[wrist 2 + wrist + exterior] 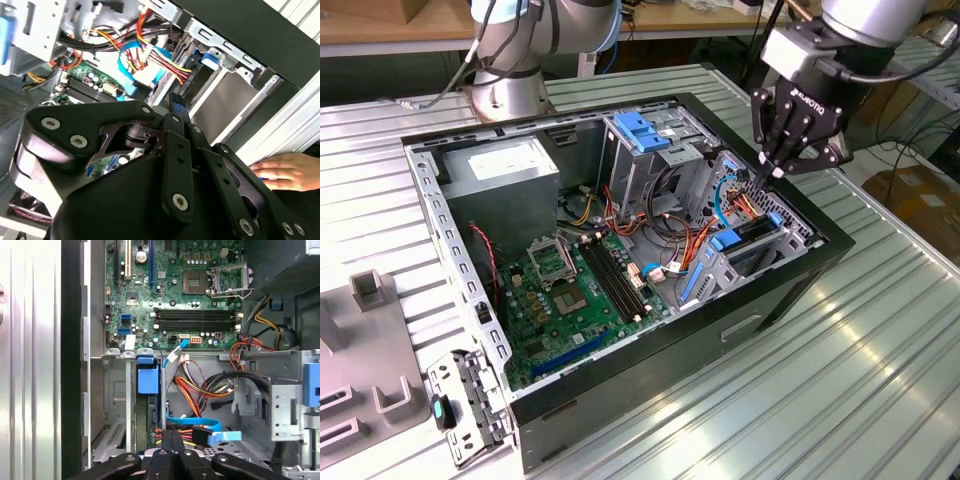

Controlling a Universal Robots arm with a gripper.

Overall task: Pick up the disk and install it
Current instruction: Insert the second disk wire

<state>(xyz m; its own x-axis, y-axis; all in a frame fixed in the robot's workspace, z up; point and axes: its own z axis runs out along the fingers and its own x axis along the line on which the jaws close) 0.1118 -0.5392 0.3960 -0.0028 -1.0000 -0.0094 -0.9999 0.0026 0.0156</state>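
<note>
Ribbed metal table (880,380) is carrying an open black PC case (790,300), lying on its side w/ the interior facing up. In the exterior view the arm (860,20) is coming in from 1 o'clock, wrist angled down over the case's 2 o'clock corner. Inside, the green motherboard (580,290) is sitting twd 7 o'clock, the grey power supply (500,170) at 10 o'clock, and a tall grey cage w/ blue latch (640,130) at 12 o'clock.

The gripper (770,172) is pointing fingers-down into the drive bay area, just above the cable bundle. Its fingers are pressed together in both wrist views (175,97) (172,432), w/ nothing visible between them; can't tell whether the tips are touching anything.

The disk (757,228) is standing on edge in the bay slot by the case's near wall, blue tab up, just beside the fingertips at approx 7 o'clock from them in the exterior view. In the first wrist view the disk (148,380) is showing edge-on, apart from the fingertips.

In the second wrist view a person's hand (282,172) is resting outside the case.
</note>
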